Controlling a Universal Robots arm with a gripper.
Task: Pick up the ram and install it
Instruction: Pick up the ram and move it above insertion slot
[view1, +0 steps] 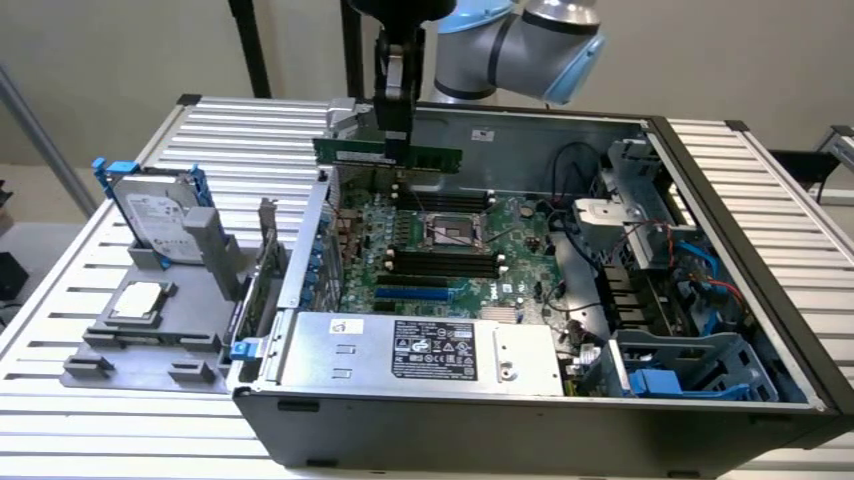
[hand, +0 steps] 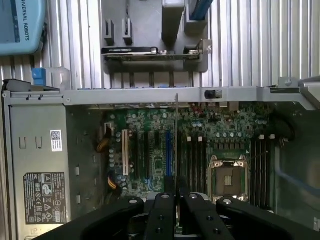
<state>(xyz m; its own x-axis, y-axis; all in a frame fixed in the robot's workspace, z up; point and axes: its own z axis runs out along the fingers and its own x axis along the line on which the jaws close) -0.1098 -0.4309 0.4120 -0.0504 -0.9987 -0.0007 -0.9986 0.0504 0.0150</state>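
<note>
The ram (view1: 387, 153), a long thin green stick, hangs level in the air above the far side of the open computer case (view1: 747, 250). My gripper (view1: 396, 138) comes down from above and is shut on the stick near its middle. In the wrist view the ram (hand: 176, 140) appears edge-on as a thin line running out from between my black fingers (hand: 162, 210), with my gripper (hand: 176, 197) closed around it. Below it lies the green motherboard (hand: 220, 135), and the stick is not yet lined up over the black memory slots (hand: 192, 160) beside the processor socket (hand: 228, 177).
A grey holder (view1: 174, 335) at the exterior view's left carries an upright hard drive (view1: 154, 215), a flat processor (view1: 140, 300) and an upright expansion card (view1: 267, 260). The power supply (view1: 427, 350) fills the case's near side. Cables and a blue drive cage (view1: 681, 375) are at the right.
</note>
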